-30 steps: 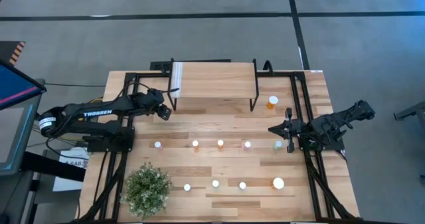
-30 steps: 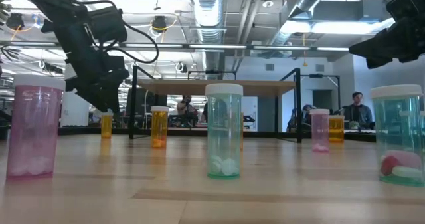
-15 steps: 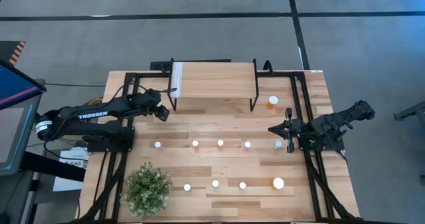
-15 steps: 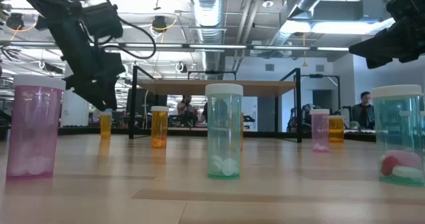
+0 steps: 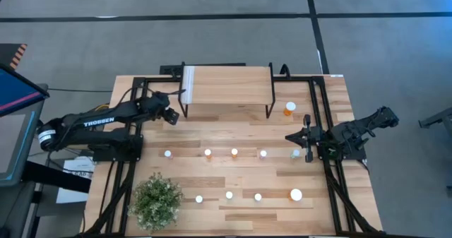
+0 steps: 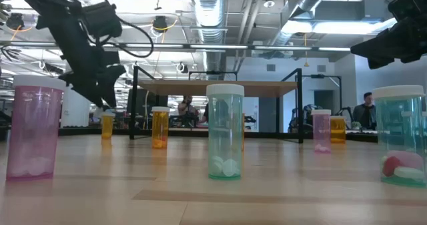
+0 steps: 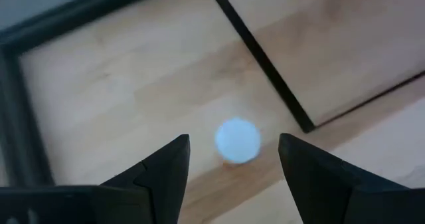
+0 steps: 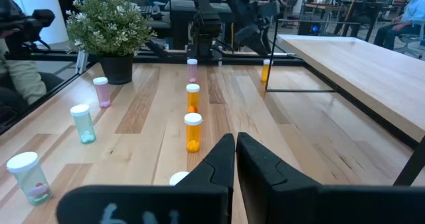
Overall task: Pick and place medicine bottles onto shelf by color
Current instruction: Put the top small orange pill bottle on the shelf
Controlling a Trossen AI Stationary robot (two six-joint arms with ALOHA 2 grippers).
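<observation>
At the high view's left, "TROSSEN" is read on the left arm; its left gripper (image 5: 170,116) is held part open and empty over a white-capped bottle (image 7: 237,141) by the shelf (image 5: 227,84) leg, upper centre. Bottles (image 5: 234,152) are lined in two rows below the shelf. At right, the right gripper (image 5: 305,138) is parked, fingers pressed together, nothing held.
</observation>
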